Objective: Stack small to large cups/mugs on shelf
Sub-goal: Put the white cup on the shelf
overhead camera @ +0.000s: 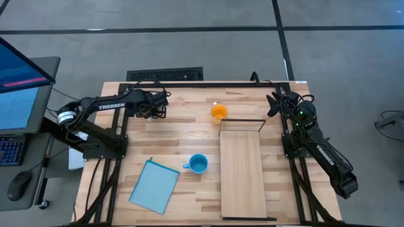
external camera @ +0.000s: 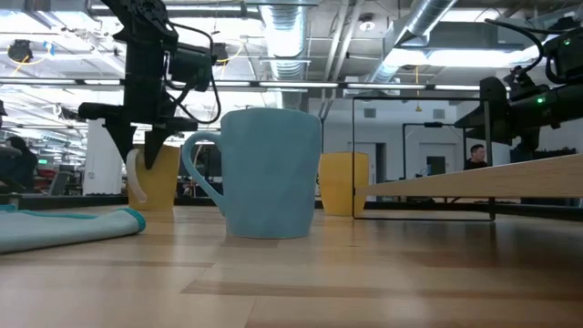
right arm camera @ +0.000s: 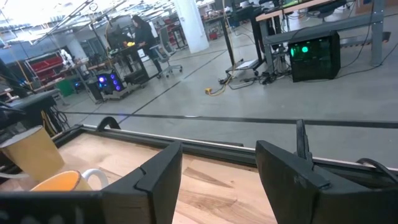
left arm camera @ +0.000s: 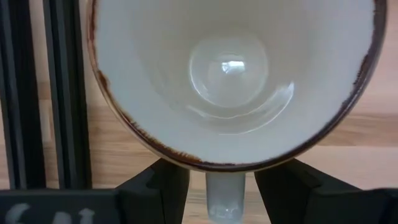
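Looking across from table height, the light blue mug (external camera: pixel 269 173) stands nearest, upright on the tabletop (overhead camera: pixel 189 126), its handle turned toward the blue cloth (external camera: pixel 64 225) beside it. Behind it sits the orange mug (external camera: pixel 343 182), just at the far end of the shelf (overhead camera: pixel 243 170), whose board carries nothing yet. Farthest back on the left, the left gripper (left arm camera: pixel 224 180) hangs point-down over the cream mug (external camera: pixel 155 178), which looks to rest on the table near its far edge.

Its fingers are partly closed, 1 on each side of the mug's handle (left arm camera: pixel 224 196), just below the rim. Whether the pads actually press the handle cannot be told; the grip looks made, but that is a judgement.

Risks from here: a handle is a narrow, glazed hold set off to 1 side, so on lifting the mug may swing or slip out. Carrying it to the shelf means passing the orange mug, which could be clipped. The shelf's thin dark frame is another thing to catch on.

The right gripper (right arm camera: pixel 217 168) waits at the table's far right corner, fingers apart, holding nothing.

From above, the left arm (overhead camera: pixel 113 104) hides the cream mug almost entirely. The left wrist view crops its rim, and the low view shows its base just past the end of the cloth.
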